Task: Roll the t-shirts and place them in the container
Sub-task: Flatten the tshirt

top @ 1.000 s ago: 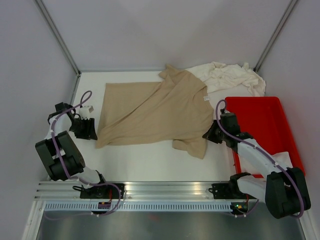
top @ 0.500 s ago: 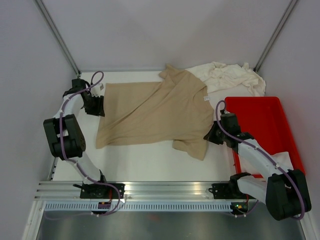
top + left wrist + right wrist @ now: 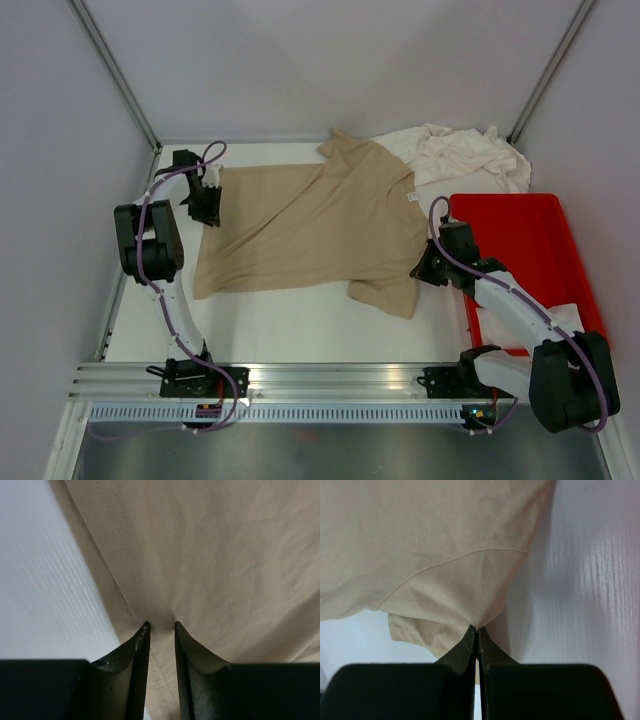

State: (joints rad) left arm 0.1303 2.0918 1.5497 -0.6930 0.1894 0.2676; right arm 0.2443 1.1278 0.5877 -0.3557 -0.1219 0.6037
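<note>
— Top external had the tan t-shirt (image 3: 310,225) spread flat mid-table, cream t-shirts (image 3: 460,155) heaped at its 2 o'clock. Which grippers had cloth?

— Only the wrist cameras told. The right gripper (image 3: 477,632), at the shirt's 4 o'clock, was pinched closed on a sleeve edge. The left gripper (image 3: 160,626), at 10 o'clock, stood slightly parted with the stitched hem between its tips.

— Beyond?

— A red tray (image 3: 540,215) at 3 o'clock.

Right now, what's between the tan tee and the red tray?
In the top view, the right pincer and its arm, shut on the tan tee edge. Farther back, bare table separates the tee from the red tray.
</note>
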